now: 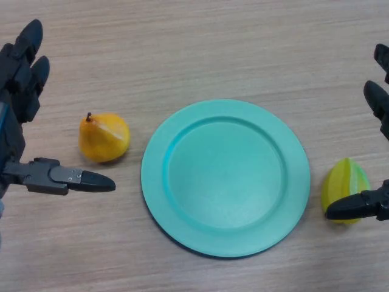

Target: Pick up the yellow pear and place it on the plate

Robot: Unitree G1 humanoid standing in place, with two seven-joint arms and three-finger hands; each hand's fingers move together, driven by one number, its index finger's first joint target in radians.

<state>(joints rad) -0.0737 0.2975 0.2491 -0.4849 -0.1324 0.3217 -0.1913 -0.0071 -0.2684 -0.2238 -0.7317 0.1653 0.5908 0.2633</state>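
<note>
At the far left edge of the head view the robot's black left hand hangs over the light wood-grain bench. Its fingers reach straight up the view and its thumb juts out to the right, so the hand is spread wide and holds nothing.

Just to the right of that hand, in the gap between the raised fingers and the thumb, lies the smooth yellow-orange pear. It rests on the bench, with its short dark stem at the upper left and its rounded body bulging toward the right. The thumb tip ends a little below the pear and does not touch it. The pear lies near the plate's left rim but apart from it, with bare bench showing between the two.

In the middle sits the round teal-green plate, flat on the bench, with a broad rim around a shallow well. Nothing lies on it.

Beyond the plate's right rim, close to it, lies a small ribbed yellow-green fruit shaped like a starfruit, also on the bench.

At the far right edge the black right hand shows only in part. Its fingers point up along the border and its thumb reaches leftward across the lower part of the ribbed fruit. The thumb and fingers are well apart, so this hand too is spread; whether the thumb touches the fruit cannot be told.
</note>
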